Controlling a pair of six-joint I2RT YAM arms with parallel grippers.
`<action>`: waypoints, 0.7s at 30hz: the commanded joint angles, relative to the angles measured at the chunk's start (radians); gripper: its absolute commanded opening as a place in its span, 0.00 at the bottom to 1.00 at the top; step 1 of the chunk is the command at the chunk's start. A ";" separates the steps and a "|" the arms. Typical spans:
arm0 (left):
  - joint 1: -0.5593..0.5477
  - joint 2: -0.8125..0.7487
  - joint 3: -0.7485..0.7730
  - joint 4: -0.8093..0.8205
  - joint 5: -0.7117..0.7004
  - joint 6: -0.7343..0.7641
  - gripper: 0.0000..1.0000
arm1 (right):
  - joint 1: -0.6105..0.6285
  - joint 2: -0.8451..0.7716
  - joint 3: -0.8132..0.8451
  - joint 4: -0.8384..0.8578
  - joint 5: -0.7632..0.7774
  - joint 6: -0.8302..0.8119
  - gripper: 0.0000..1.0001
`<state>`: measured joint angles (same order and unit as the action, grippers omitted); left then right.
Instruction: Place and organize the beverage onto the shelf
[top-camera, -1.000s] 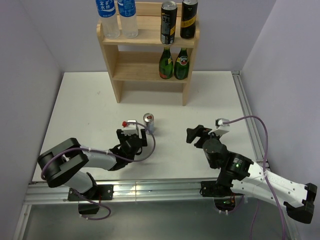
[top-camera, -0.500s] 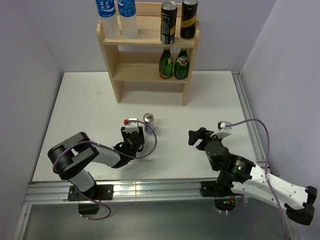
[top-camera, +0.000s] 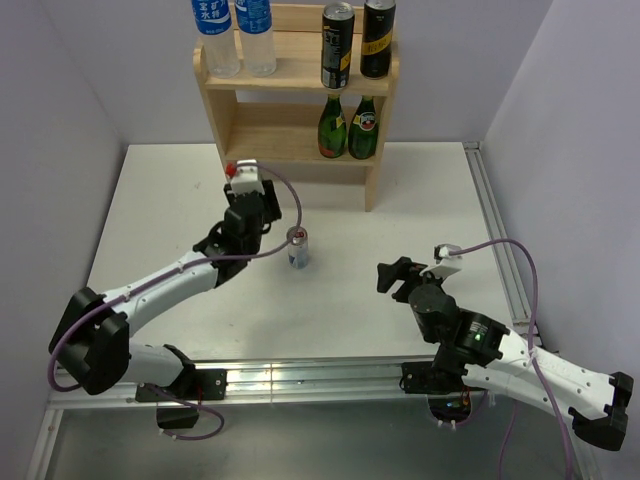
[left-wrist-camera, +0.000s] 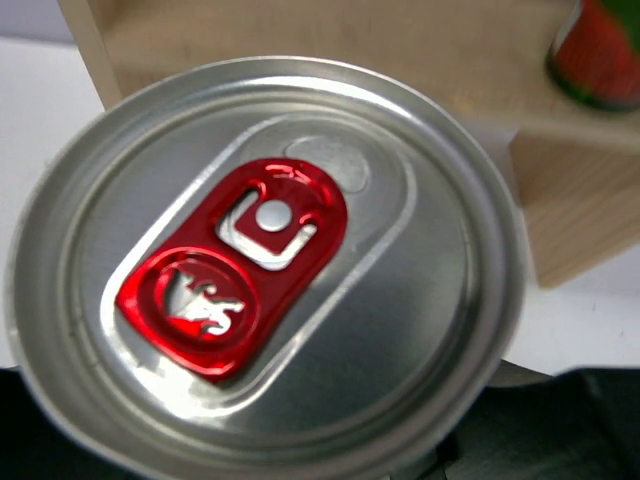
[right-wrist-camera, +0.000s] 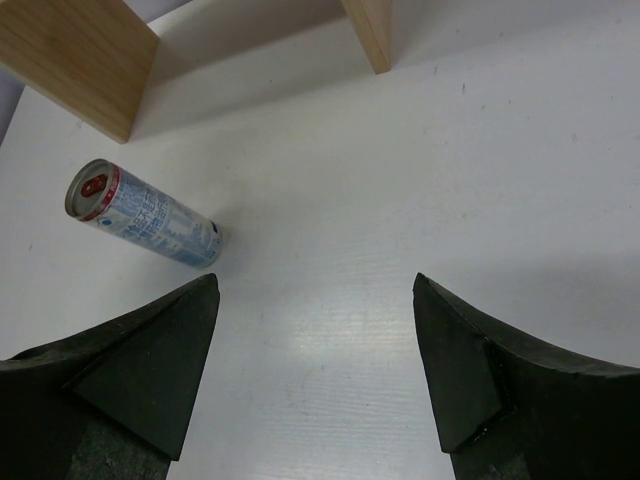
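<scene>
My left gripper (top-camera: 244, 203) is shut on a slim silver can (left-wrist-camera: 265, 270) with a red tab. It holds the can above the table in front of the shelf (top-camera: 300, 80), and the can's top fills the left wrist view. A second slim silver can (top-camera: 297, 247) (right-wrist-camera: 140, 222) stands on the table between the arms. My right gripper (top-camera: 398, 275) (right-wrist-camera: 314, 285) hangs open and holds nothing, right of that can. On the shelf's top tier stand two water bottles (top-camera: 236, 35) and two black-and-gold cans (top-camera: 357, 42).
Two green glass bottles (top-camera: 347, 128) stand at the right end of the lower tier; its left part is bare wood (top-camera: 270, 140). A metal rail (top-camera: 495, 230) runs along the table's right edge. Grey walls close in left, right and behind the shelf.
My left gripper shut on a silver can near the table's front, then lifted it up and away toward the shelf. The standing can stayed put. The right arm barely shifted.
</scene>
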<state>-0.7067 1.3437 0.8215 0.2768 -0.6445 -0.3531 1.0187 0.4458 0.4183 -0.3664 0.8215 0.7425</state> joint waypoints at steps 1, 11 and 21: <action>0.056 0.000 0.152 -0.040 0.061 0.080 0.00 | 0.007 -0.015 -0.009 0.014 0.005 0.015 0.85; 0.142 0.117 0.428 -0.110 0.091 0.075 0.00 | 0.006 -0.004 -0.016 0.020 -0.001 0.015 0.85; 0.180 0.213 0.515 -0.053 0.036 0.126 0.00 | 0.006 -0.009 -0.021 0.024 -0.013 0.009 0.85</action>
<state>-0.5488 1.5585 1.2533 0.1341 -0.5812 -0.2562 1.0187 0.4381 0.4015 -0.3664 0.7990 0.7433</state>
